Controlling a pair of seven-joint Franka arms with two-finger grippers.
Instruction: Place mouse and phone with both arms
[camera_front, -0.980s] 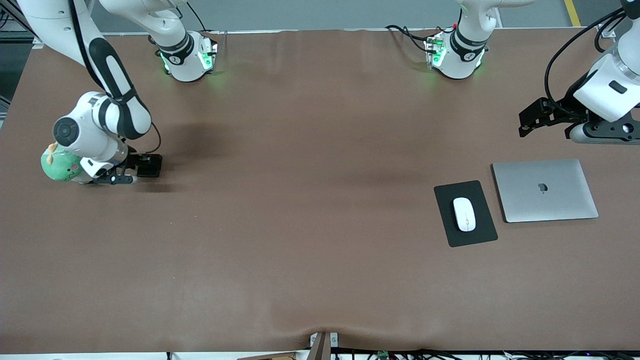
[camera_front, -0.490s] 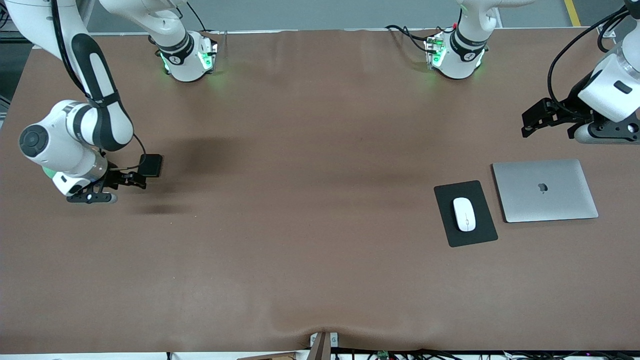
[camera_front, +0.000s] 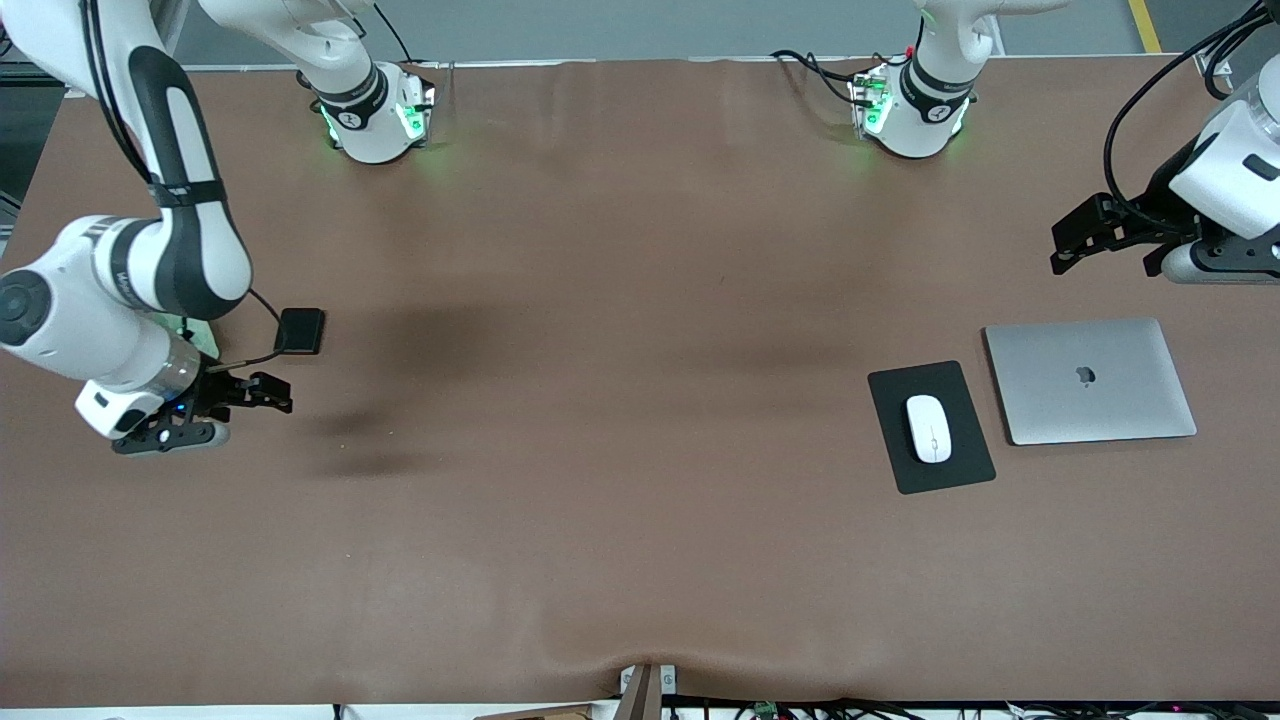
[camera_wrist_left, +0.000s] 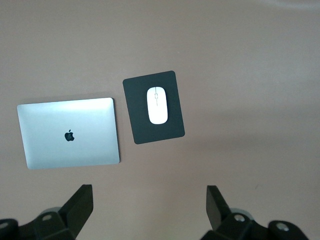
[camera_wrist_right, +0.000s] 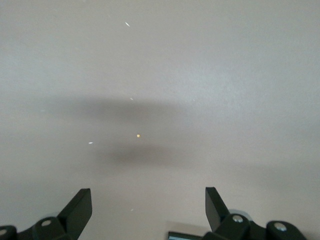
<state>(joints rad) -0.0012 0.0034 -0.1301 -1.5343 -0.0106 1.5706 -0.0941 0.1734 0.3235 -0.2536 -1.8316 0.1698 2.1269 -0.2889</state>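
Over bare tabletop, both arms raised (jaws spread, empty): right gripper (camera_front: 265, 392), left gripper (camera_front: 1075, 240).

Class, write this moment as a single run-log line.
left gripper: open, over table, empty | right gripper: open, empty, beside phone | mouse: on mouse pad | phone: on table

Brown table (camera_front: 620, 450) carries phone (camera_front: 301, 330), mouse pad (camera_front: 965, 470), laptop (camera_front: 1090, 380).

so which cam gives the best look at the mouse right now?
Left wrist view: the mouse shows large and unobstructed, its centre line visible, lying on the mouse pad beside the laptop. The front view shows it too, only smaller. The right wrist view shows bare table and no mouse.
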